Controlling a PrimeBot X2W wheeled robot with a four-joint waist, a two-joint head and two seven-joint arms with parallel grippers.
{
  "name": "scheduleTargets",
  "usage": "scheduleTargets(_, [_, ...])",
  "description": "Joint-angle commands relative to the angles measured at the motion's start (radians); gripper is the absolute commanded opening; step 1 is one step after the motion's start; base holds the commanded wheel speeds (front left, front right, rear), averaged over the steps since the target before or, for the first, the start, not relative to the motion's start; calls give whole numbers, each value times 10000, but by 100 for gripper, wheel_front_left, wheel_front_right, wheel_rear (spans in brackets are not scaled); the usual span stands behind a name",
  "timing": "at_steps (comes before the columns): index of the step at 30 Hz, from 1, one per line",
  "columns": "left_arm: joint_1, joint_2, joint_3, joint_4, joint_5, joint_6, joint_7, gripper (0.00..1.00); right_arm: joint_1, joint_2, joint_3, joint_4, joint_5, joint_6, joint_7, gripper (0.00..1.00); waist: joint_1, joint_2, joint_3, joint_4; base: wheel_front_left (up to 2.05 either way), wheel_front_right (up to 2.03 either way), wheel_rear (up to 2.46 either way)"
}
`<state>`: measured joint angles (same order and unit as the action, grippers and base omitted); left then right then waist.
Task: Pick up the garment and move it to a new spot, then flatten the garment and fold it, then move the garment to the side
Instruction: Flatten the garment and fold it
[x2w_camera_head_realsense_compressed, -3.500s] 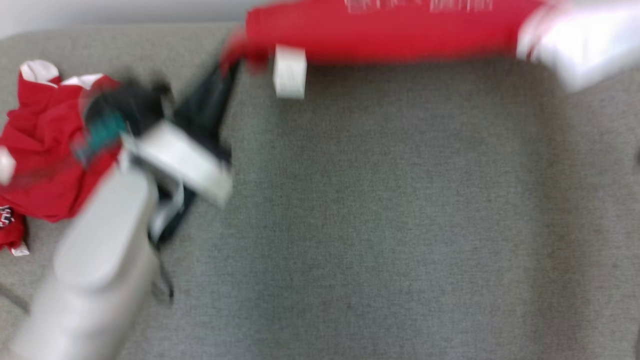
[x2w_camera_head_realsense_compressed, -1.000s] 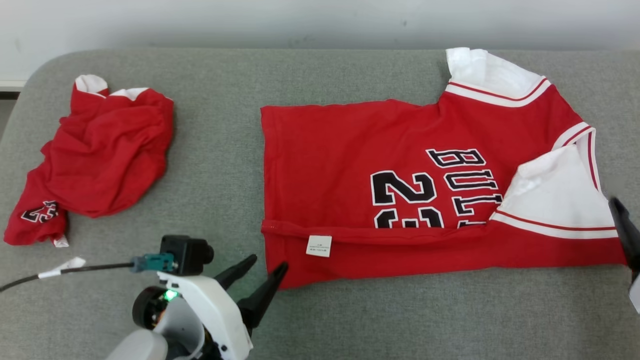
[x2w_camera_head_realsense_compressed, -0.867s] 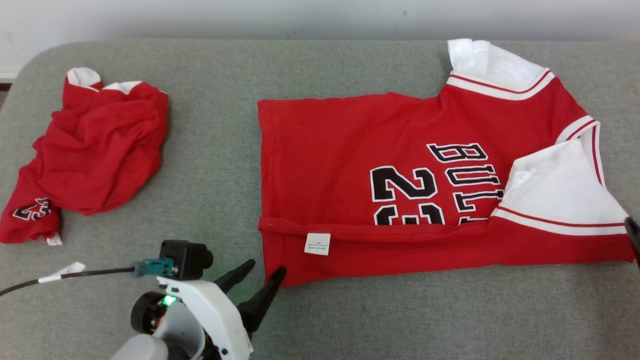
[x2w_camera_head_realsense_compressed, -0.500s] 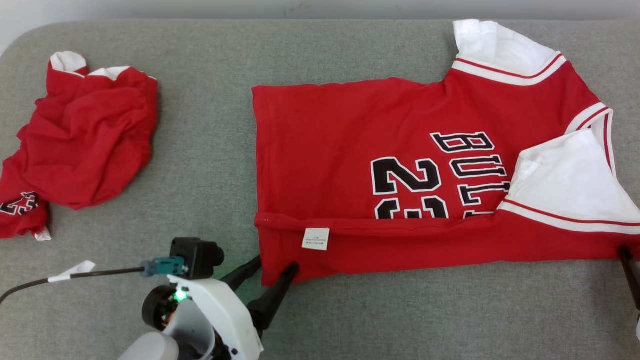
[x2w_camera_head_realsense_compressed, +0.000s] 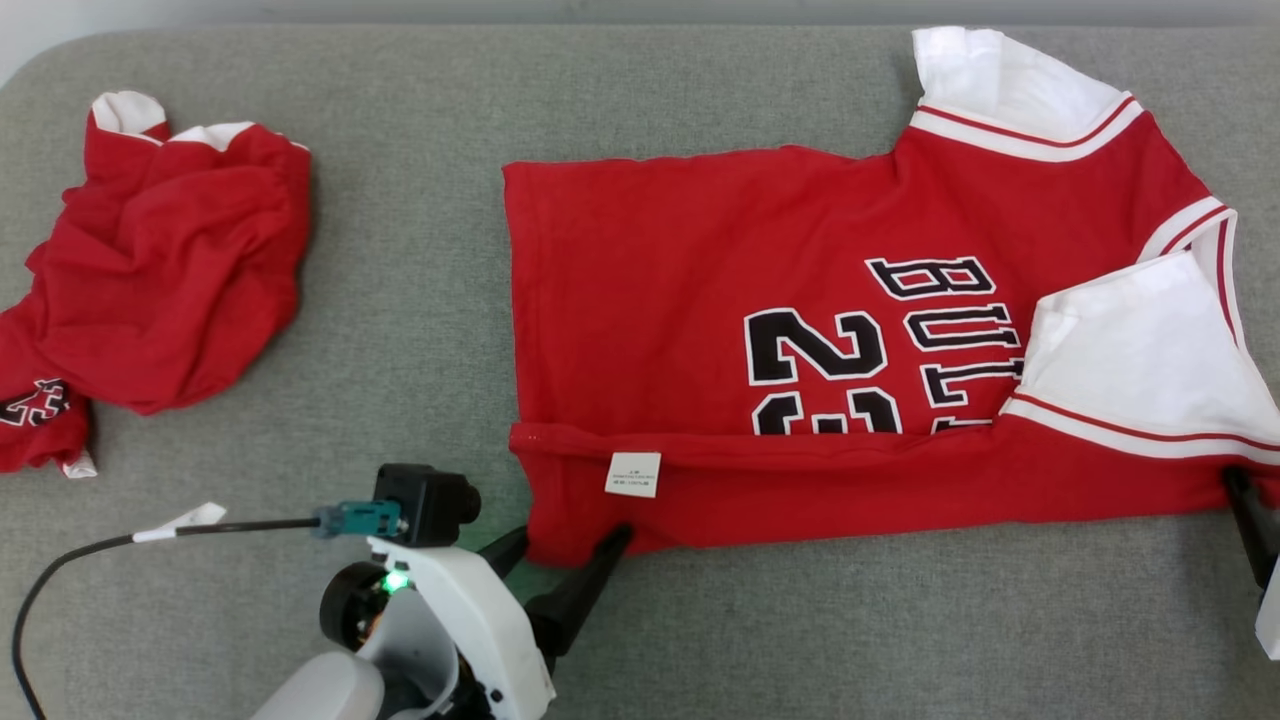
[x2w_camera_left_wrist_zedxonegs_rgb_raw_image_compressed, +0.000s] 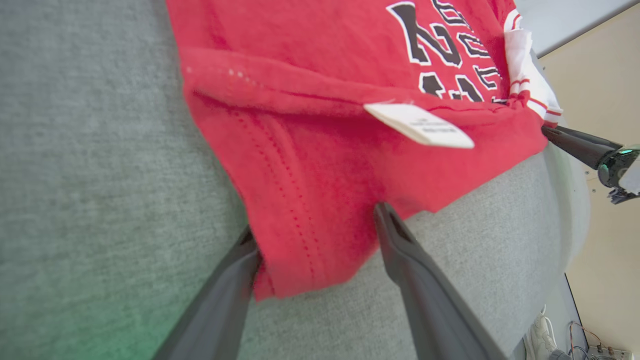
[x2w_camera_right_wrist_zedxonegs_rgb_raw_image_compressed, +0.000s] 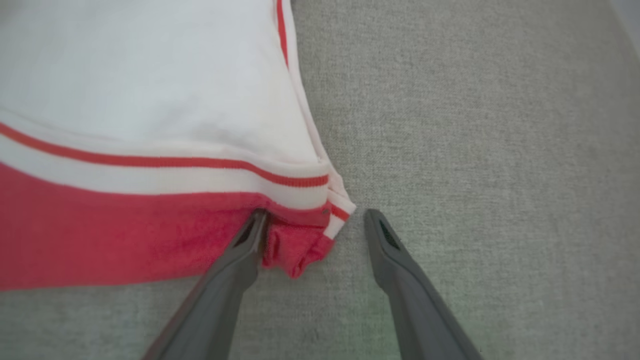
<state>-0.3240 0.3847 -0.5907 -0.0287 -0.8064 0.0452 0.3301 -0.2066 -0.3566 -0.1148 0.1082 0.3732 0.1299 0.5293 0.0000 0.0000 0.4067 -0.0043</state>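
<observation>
**At the jersey's near edge: both end effectors open, nothing gripped**

Risk: the left end effector (x2w_camera_left_wrist_zedxonegs_rgb_raw_image_compressed: 314, 222) stands spread wide with the near-left hem corner between its fingers. A shallow close could catch one layer of the turned-over hem, or slip off. The right end effector (x2w_camera_right_wrist_zedxonegs_rgb_raw_image_compressed: 316, 214), equally wide, brackets the bunched near-right corner below the white sleeve, and that wad may drag unevenly. Neither holds cloth yet. The garment (x2w_camera_head_realsense_compressed: 700, 300) lies mid-bench (x2w_camera_head_realsense_compressed: 420, 300), mostly flat, with its label (x2w_camera_head_realsense_compressed: 633, 474) showing. A second crumpled garment (x2w_camera_head_realsense_compressed: 170, 270) sits well apart, far left.
</observation>
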Motion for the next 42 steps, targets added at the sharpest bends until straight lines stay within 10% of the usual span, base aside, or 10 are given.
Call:
scheduleTargets(1, [164,-136,-286,304,-107,-16,205,100,-56,147,202,238,91,13,51,100,0,0,1,-2,0,0,0])
scheduleTargets(4, [111,-187,-320,385,-148,-88,161,13,-202,404,441,328,417,40,145,100,0,0,-17,1,0,0,0])
scheduleTargets(5, [102,-208,-335,406,-168,-124,163,0,-223,456,508,363,540,45,223,100,0,0,-27,9,0,0,0])
scheduleTargets(9, [39,-211,-284,485,-244,-220,123,0,-224,525,684,450,992,48,462,100,0,0,-76,49,0,0,0])
scheduleTargets(11, [22,-246,-272,527,-358,-315,136,0,-320,499,652,534,1173,48,440,18,0,0,-97,66,0,0,0])
scheduleTargets(12, [9,-261,-248,549,-442,-340,132,0,-349,485,675,587,1309,48,477,0,0,0,-111,79,0,0,0])
scheduleTargets(30, [1229,708,92,-91,-1386,-702,447,0,1338,-1369,-675,-239,3681,-13,1800,0,0,0,-1265,246,0,0,0])
scheduleTargets(40, [2648,936,-133,-690,-1594,-466,251,0,3396,-917,-1036,-1451,4309,-12,2320,0,0,0,-1511,104,0,0,0])
scheduleTargets(41, [2688,934,-160,-652,-1518,-442,213,0,3470,-848,-1021,-1492,4215,-12,2231,20,0,0,-1510,84,0,0,0])
scheduleTargets(42, [2704,893,-151,-619,-1455,-364,177,24,3526,-784,-981,-1524,4126,-12,2149,85,0,0,-1508,67,0,0,0])
